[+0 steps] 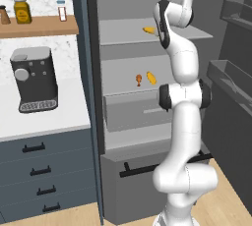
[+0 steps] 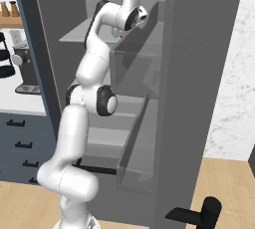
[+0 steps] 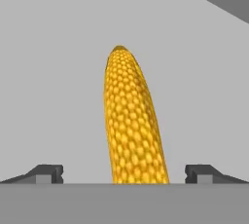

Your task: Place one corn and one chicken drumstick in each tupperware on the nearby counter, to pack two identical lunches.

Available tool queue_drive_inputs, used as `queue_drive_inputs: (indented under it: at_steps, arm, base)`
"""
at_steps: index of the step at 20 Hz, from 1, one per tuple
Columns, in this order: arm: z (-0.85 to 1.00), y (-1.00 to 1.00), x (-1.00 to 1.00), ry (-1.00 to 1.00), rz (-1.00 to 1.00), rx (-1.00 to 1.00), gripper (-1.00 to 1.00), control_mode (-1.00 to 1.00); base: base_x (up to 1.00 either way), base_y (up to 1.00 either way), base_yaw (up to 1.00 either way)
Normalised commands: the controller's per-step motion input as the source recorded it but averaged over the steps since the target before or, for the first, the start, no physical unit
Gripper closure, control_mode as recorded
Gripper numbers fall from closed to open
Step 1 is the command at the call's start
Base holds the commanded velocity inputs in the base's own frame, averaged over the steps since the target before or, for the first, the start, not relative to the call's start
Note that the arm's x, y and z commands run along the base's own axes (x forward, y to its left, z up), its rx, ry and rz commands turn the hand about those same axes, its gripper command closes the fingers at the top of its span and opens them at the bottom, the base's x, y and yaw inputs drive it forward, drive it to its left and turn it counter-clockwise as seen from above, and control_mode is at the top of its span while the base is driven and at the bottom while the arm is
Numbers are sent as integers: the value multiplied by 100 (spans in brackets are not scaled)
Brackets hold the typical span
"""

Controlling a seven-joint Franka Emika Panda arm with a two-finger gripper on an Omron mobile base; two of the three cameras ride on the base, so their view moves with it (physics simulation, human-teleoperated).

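One yellow corn [image 1: 147, 30] lies on the upper fridge shelf [image 1: 123, 36]. In the hand view this corn [image 3: 130, 125] runs lengthwise away from me, and my gripper [image 3: 124, 174] stands open with a fingertip [image 3: 48, 173] on either side of its near end, not touching it. On the middle shelf a second corn [image 1: 151, 77] lies beside a reddish-brown chicken drumstick [image 1: 139, 79]. The white marbled counter [image 1: 54, 117] is to the left of the fridge. The tupperware is out of view.
A dark coffee machine [image 1: 34, 78] stands on the counter under a wooden wall shelf [image 1: 44, 25] with jars. The open fridge door [image 1: 231, 77] with its bins flanks my arm on the right. A fridge drawer [image 1: 133, 114] sits below the shelves.
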Motion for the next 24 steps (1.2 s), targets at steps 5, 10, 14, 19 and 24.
queue_drive_inputs:
  at_steps: [5, 10, 14, 19, 24]
  arm:
    - [-26, 0, 36, 0, 5, -9, 100, -100]
    - [-49, 5, 27, 5, 10, -8, 100, -100]
    - [-95, 36, -68, 4, 20, 1, 100, -100]
    - [-66, 35, -100, 0, 2, 0, 100, -100]
    - [-2, 2, -100, 0, -4, 4, 100, -100]
  base:
    - [0, 0, 0]
    - [0, 0, 0]
    - [0, 0, 0]
    - [0, 0, 0]
    - [0, 0, 0]
